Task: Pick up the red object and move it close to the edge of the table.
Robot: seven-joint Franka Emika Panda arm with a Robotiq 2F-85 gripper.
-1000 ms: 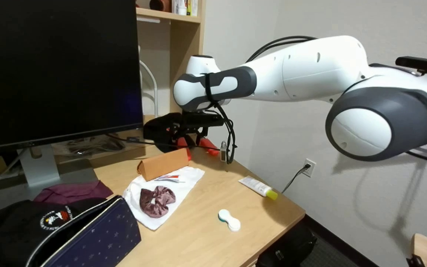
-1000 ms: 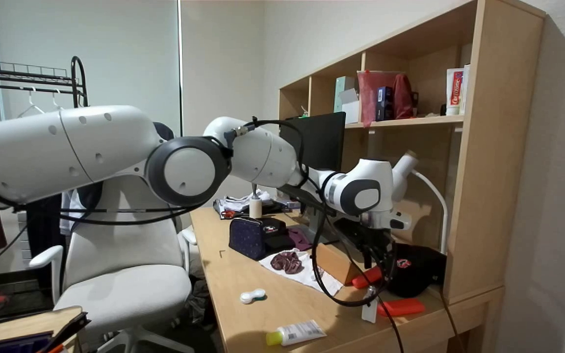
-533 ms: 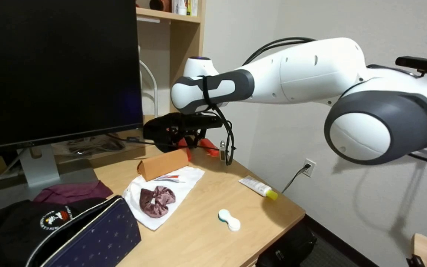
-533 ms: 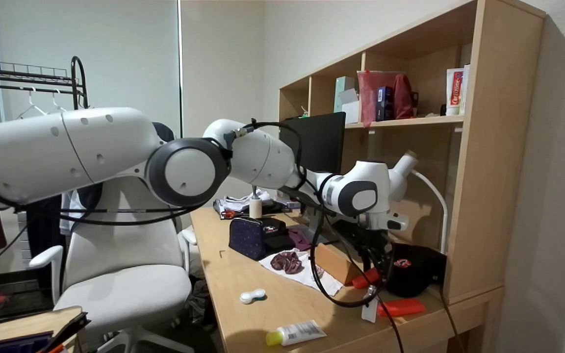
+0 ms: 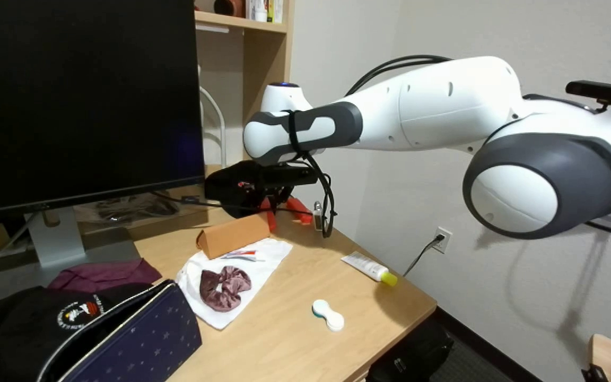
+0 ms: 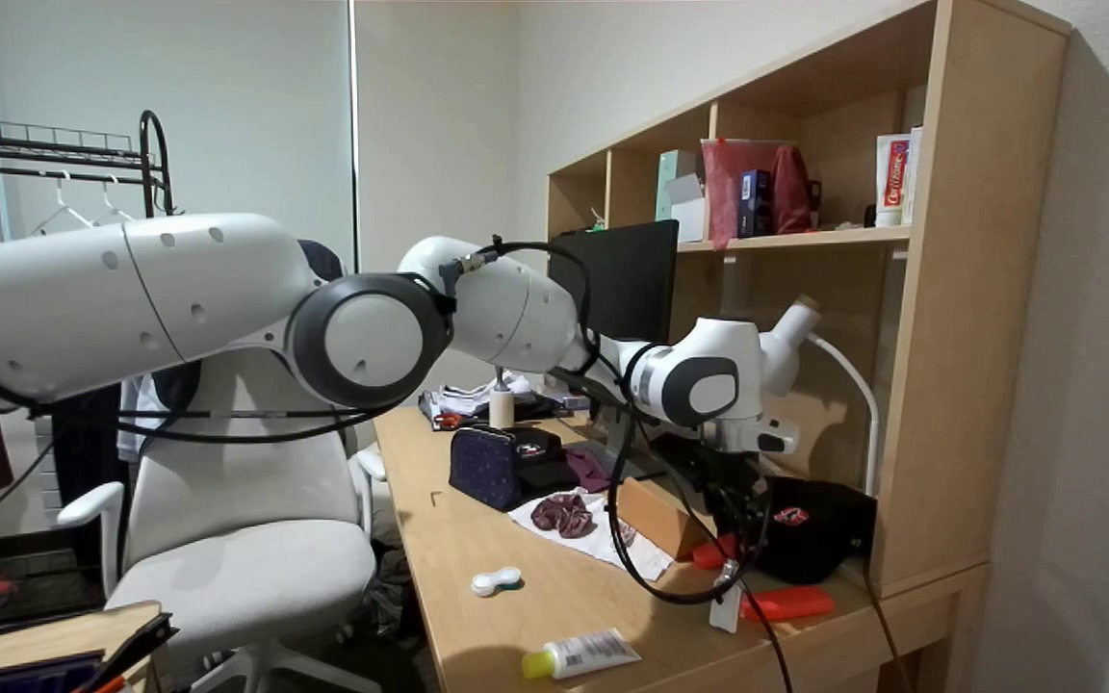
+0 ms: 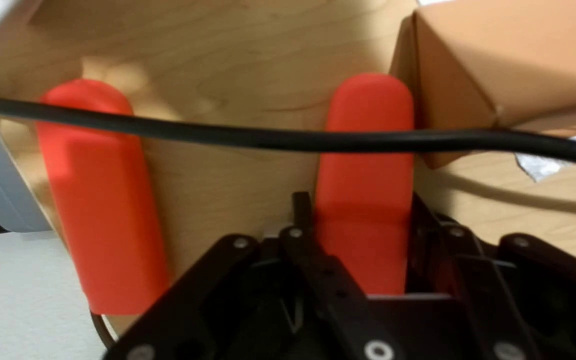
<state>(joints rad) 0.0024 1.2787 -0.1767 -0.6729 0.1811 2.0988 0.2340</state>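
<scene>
In the wrist view the gripper (image 7: pixel 360 202) straddles the red bar (image 7: pixel 365 185), its fingers (image 7: pixel 302 207) parted just enough to take it between them and standing close along its 9 and 3 o'clock sides; whether they actually pinch it I cannot tell. The bar appears to rest on the table (image 7: pixel 238 75), with the tan case (image 7: pixel 513 65) at its 2 o'clock (touching or merely just beside, the angle won't settle it) and, in an exterior view, the black cap (image 6: pixel 819 534) at its 6 o'clock. That case looks the likeliest trouble: the finger at 3 o'clock has little room, so closing or lifting could drag the case along or leave a poor bite on the bar. A carry toward the edge at 9 o'clock might clip the second red bar (image 7: pixel 103 210), which lies right by that edge and could be nudged off. The black cable (image 7: pixel 248 137) crosses from 9 to 3 o'clock and may snag if it sags lower than it seems. The red bar's long axis runs near 12 to 6 o'clock, a rounded end pointing to 12, the 6 o'clock end hidden by the gripper.
</scene>
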